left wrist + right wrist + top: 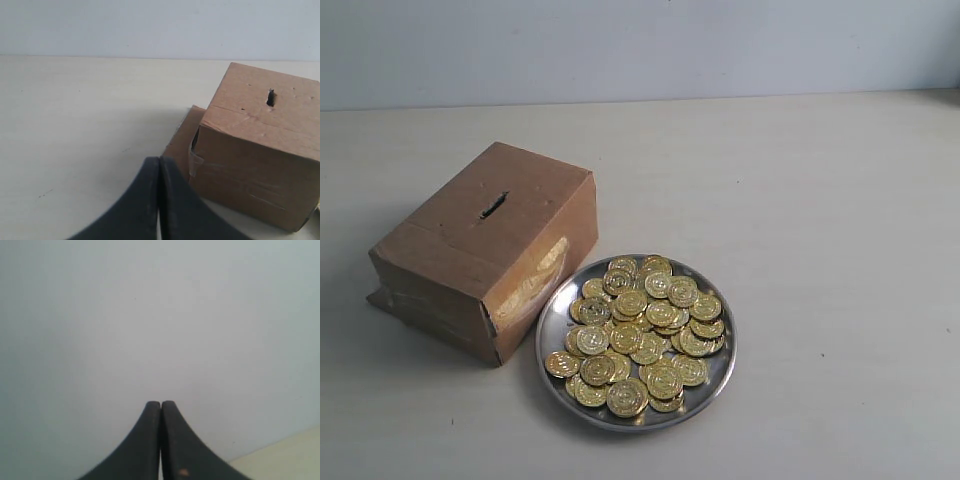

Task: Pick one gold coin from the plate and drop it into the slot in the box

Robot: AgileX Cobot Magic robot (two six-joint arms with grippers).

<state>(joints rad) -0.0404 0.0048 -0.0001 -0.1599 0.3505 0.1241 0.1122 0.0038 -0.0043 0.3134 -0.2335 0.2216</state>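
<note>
Left gripper [159, 167] and right gripper [161, 407]: my jaws are closed, nothing held. Plate [725, 352] of gold coins [640, 335] sits toward the desk's near edge. Box [470, 270] is just beside it, left-edge side, slot [494, 205] on top.

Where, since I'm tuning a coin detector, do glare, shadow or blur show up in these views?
Exterior view: glare streaks the tape on the box, the gold coins and plate rim sparkle, soft shadow beside the box. Left wrist view: even light, slot sharp, shut left tool dark. Right wrist view: shut right tool against featureless wall.
</note>
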